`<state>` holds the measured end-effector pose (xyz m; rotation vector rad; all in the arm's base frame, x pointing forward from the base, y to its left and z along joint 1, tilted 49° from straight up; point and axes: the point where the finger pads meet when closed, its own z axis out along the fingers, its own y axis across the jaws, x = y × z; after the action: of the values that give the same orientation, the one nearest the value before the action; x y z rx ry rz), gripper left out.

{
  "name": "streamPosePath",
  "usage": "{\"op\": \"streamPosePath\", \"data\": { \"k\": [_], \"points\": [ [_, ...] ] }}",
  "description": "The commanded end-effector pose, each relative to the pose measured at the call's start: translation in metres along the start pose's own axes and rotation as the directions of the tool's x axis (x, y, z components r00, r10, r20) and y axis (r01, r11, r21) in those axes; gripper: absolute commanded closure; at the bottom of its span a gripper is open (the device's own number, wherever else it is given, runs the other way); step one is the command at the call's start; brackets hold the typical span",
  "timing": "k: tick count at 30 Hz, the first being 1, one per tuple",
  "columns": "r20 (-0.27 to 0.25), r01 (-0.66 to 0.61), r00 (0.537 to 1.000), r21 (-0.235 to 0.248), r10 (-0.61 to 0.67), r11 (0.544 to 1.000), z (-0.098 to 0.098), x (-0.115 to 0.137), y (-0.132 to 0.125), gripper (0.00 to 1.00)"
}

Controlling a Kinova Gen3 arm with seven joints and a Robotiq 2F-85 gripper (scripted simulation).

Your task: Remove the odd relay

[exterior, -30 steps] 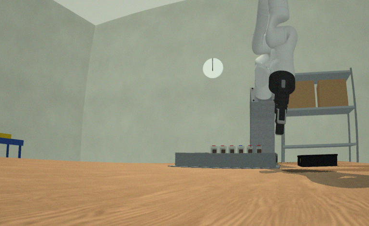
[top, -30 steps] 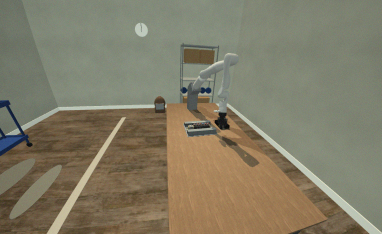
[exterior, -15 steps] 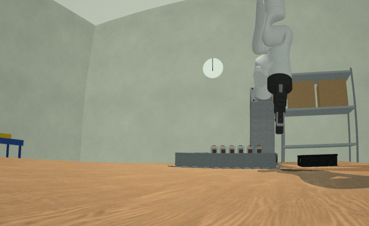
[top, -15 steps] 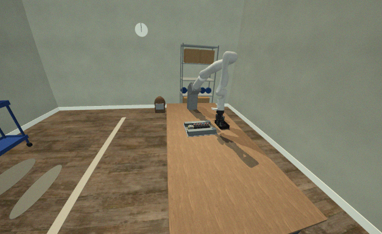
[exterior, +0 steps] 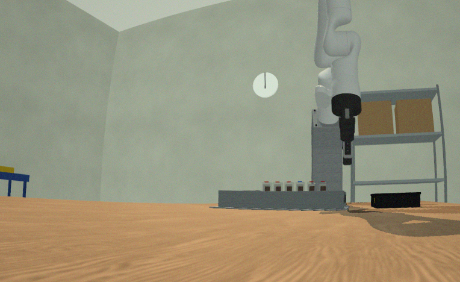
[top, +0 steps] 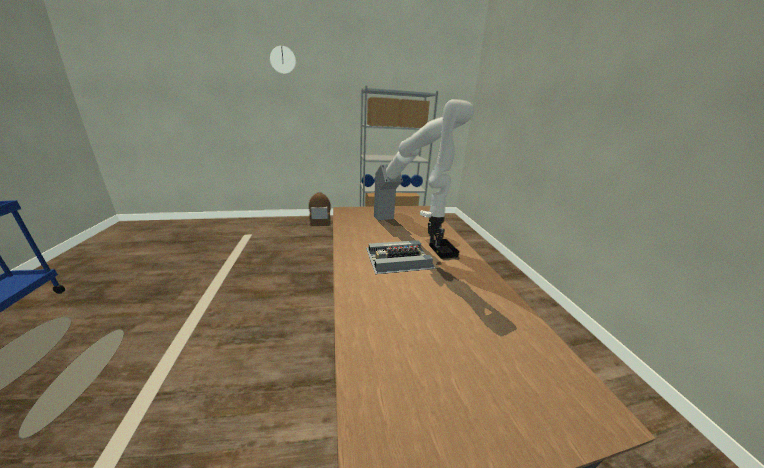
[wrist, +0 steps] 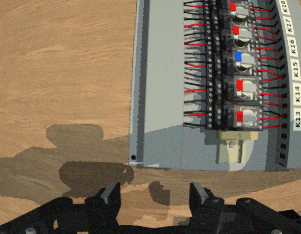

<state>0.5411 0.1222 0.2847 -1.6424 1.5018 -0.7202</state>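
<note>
The blue-button relay stands in its socket, third from the right in the exterior view and third from the bottom in the wrist view. The other relays in the row have red buttons; the wrist view shows only part of the row. They stand in a grey enclosure. The black parts tray lies right of the enclosure. My gripper is open, with nothing between its fingers. It points down, above the enclosure's right end in the exterior view.
A beige block stands at the tray-side end of the relay row. Red and black wires run along both sides of the sockets. The enclosure's raised wall edges the row. The wooden table carries the enclosure, the tray and the arm's grey pedestal.
</note>
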Motion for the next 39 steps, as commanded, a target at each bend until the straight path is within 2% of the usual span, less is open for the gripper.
{"op": "streamPosePath", "data": {
  "k": [1, 10, 23, 39],
  "points": [
    [-0.001, -0.007, 1.0, -0.012, 0.007, 1.0, -0.004, 0.003, 0.006, 0.39],
    [0.007, -0.018, 1.0, -0.061, 0.019, 0.998, -0.013, 0.005, 0.029, 0.39],
    [0.012, -0.028, 0.999, -0.106, 0.03, 0.994, -0.021, 0.006, 0.051, 0.39],
    [0.014, -0.036, 0.999, -0.14, 0.038, 0.989, -0.028, 0.007, 0.067, 0.39]
  ]
}}
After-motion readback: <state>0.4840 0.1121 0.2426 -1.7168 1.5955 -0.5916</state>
